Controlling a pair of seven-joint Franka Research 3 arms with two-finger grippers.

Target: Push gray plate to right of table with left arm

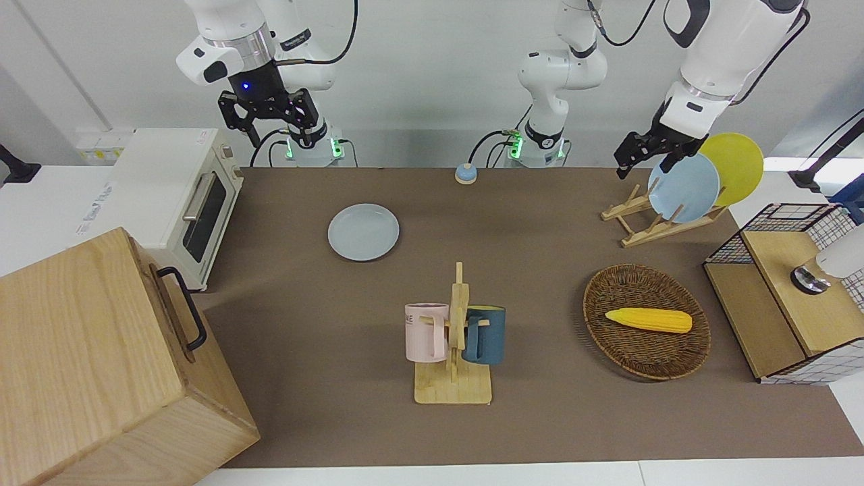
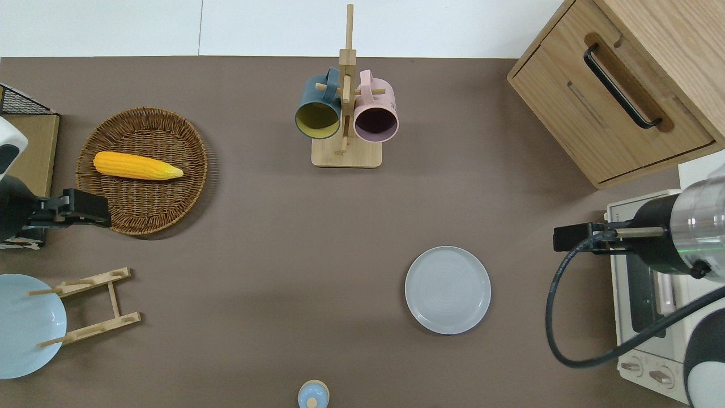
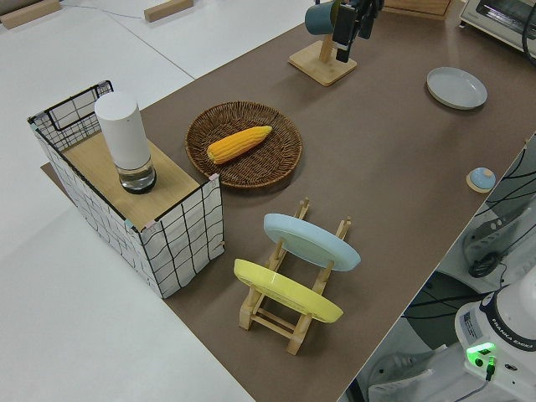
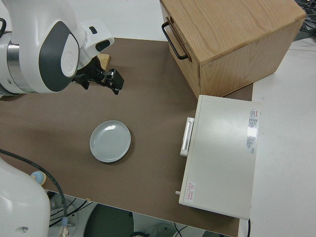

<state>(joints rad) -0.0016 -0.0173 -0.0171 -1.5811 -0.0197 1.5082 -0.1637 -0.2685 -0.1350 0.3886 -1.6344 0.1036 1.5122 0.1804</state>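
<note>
Lying flat, gray plate (image 2: 447,289) well apart from left gripper (image 2: 79,207).

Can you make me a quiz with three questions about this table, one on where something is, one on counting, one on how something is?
1. Where does the corn lie?
A. in the wicker basket
B. on the gray plate
C. in the toaster oven

2. How many mugs hang on the mug rack?
A. one
B. two
C. four

3. How is the gray plate?
A. flat on the table, bare
B. standing in the plate rack
C. gripped by the left gripper

Answers: 1 A, the corn rests in the wicker basket. 2 B, a pink mug and a dark blue mug hang on the mug rack. 3 A, the gray plate lies bare and untouched on the table.
</note>
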